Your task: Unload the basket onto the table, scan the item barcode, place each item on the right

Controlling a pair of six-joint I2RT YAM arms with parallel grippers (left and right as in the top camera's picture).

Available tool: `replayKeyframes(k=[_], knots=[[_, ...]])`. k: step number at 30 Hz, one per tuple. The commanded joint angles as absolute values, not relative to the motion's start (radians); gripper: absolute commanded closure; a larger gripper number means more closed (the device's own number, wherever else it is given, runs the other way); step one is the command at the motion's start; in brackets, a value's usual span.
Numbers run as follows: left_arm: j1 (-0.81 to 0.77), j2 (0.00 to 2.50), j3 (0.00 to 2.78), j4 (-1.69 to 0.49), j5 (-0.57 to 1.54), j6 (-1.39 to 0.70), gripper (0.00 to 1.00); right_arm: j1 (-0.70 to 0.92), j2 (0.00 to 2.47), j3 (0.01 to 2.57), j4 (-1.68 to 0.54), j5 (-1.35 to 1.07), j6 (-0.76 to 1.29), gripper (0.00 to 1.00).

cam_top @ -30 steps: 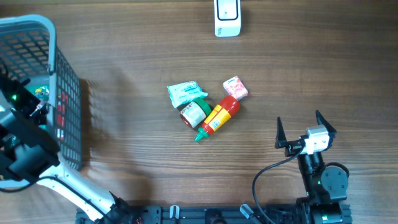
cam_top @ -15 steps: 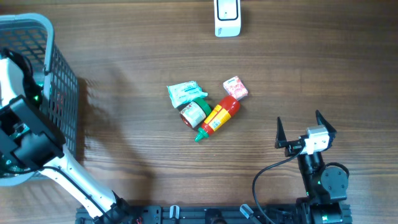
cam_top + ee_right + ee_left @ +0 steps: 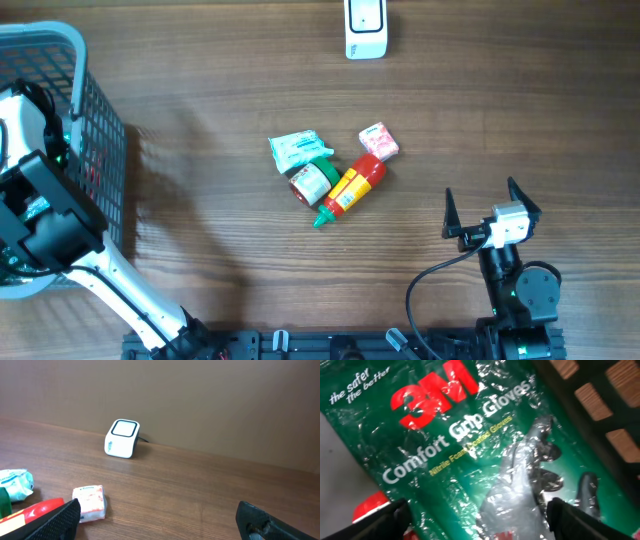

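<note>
Your left gripper (image 3: 477, 522) stands wide open, one finger at each lower corner of its wrist view. The jaws have eased in a shade over the last second, but nothing sits between them yet. Directly under the fingers lies the glove packet (image 3: 455, 435), green and glossy, flat on the floor of the basket (image 3: 62, 40). A red pack corner (image 3: 370, 505) shows just beside the left finger, and the dark basket lattice runs just beyond the right one.

From overhead, this arm has swung further into the basket within the last second and has since settled. I judge you are lining up a pick of the packet, so the scan is not yet begun. The crinkled film may slip or bunch when the fingers close.

Your right gripper (image 3: 480, 190) is fully open, holds nothing and has not moved. Ahead of it to the left sit a red sauce bottle (image 3: 352, 187), a small jar (image 3: 312, 182), a wipes pack (image 3: 297, 150) and a pink box (image 3: 379, 141), all touching or nearly so. The scanner (image 3: 365, 27) stands well beyond them at the table's far edge, far from the basket.

The wooden table (image 3: 200, 100) is otherwise bare. A plain brown wall rises behind the scanner.
</note>
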State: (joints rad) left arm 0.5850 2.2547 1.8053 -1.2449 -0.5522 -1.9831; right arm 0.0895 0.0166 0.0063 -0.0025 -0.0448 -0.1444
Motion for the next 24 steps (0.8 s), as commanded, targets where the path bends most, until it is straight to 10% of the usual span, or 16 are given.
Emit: replayKeyframes(k=[1,10,15,24], knots=[[0.601,2.271,1.8,-1.24,-0.584,-1.967,0.02,0.092,0.018,0.006,0.0,-0.054,-0.157,0.0],[0.602,2.344,1.722,-1.135,-0.494,-1.967,0.0,0.092,0.018,0.006,0.0,-0.054,-0.157,0.0],[0.603,2.365,1.611,-1.083,-0.483,-1.967,0.93,0.092,0.018,0.006,0.0,-0.054,-0.157,0.0],[0.603,2.317,1.591,-1.135,-0.492,-1.966,0.96,0.092,0.018,0.006,0.0,-0.054,-0.157,0.0]])
